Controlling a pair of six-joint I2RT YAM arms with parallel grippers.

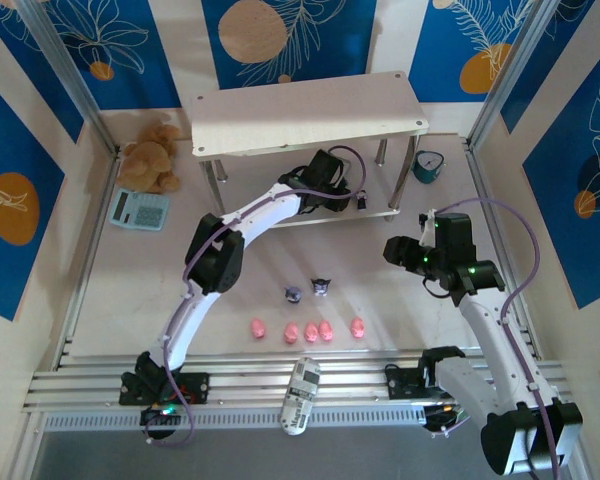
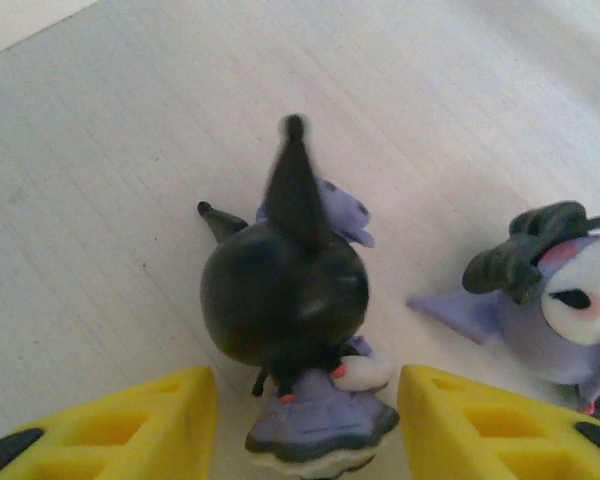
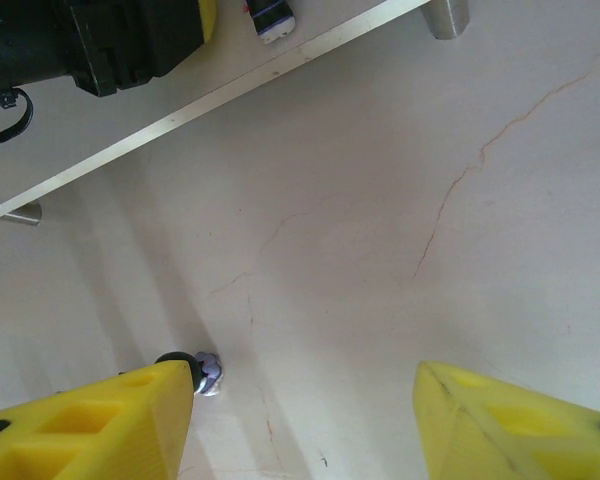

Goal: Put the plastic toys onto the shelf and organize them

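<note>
The shelf [image 1: 310,112] stands at the back of the table. My left gripper [image 1: 348,194] reaches over its lower board [image 2: 130,150]. In the left wrist view a dark purple-and-white figurine [image 2: 285,300] stands upright between my open yellow fingers [image 2: 130,425], with a small gap on each side. A second figurine [image 2: 565,300] stands just to its right. Two more purple figurines [image 1: 293,294] [image 1: 322,287] and a row of several pink pigs [image 1: 310,330] sit on the table. My right gripper [image 3: 300,400] hovers open over bare table, with one purple figurine [image 3: 208,372] beside its left finger.
A brown teddy bear [image 1: 152,155] and a teal calculator-like pad [image 1: 140,208] lie at the back left. A teal clock [image 1: 427,166] stands right of the shelf. A white oblong object [image 1: 302,393] rests on the front rails. A metal shelf leg [image 3: 445,15] is ahead of my right gripper.
</note>
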